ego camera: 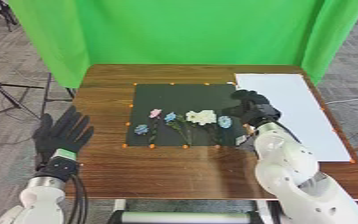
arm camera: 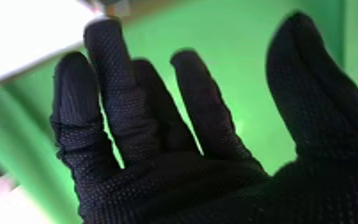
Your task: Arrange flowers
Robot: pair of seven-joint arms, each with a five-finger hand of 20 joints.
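While flowers (ego camera: pixel 202 117) are lying mid-tabletop (ego camera: pixel 184 175), the right hand (ego camera: pixel 259 109), released, is hovering nearer the right edge.
Fingers spread, the left hand (ego camera: pixel 58 139) is hanging beside the left.

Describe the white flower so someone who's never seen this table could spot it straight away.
On the brown table, find the dark square mat with a row of flowers on it. In the head view, the white flower lies between two blue flowers. It is the only white bloom, and bigger than its neighbours.
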